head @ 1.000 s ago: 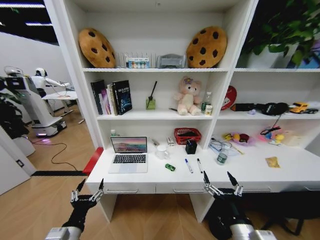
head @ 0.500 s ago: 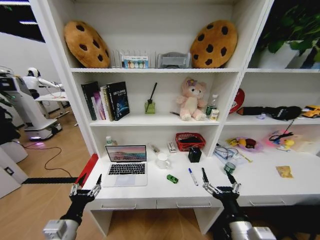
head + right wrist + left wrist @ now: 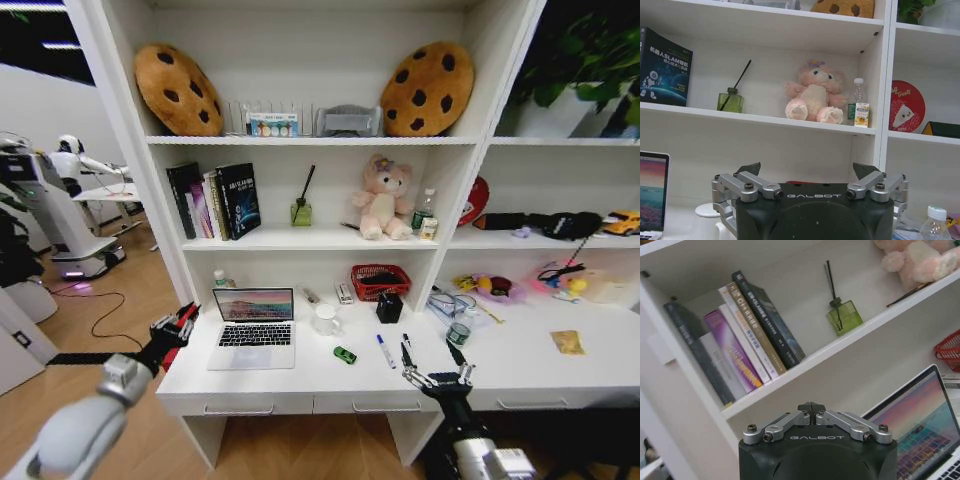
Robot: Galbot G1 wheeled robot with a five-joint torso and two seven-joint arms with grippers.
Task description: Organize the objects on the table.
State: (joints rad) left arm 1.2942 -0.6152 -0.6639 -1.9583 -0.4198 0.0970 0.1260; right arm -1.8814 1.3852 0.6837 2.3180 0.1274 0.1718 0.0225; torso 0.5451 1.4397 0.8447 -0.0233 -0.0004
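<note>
- The left gripper (image 3: 178, 322) hangs at the left end of the table (image 3: 300, 375), at about 9 o'clock from the laptop (image 3: 250, 330); in the left wrist view its fingers (image 3: 811, 409) meet at the tips, so the claw is closed and holds nothing
- The right gripper (image 3: 431, 359) hovers at the table's front edge, at about 5 o'clock from the two pens (image 3: 394, 349); its fingertips stand well apart, empty
- The laptop sits open on the left part of the desk, screen lit
- The green toy (image 3: 344, 355) lies at 3 o'clock from the laptop, with the pens just beyond it
- The water bottle (image 3: 458, 331) stands at 2 o'clock from the pens
- The yellow packet (image 3: 568, 342) lies far out at 3 o'clock, well apart from the rest
</note>
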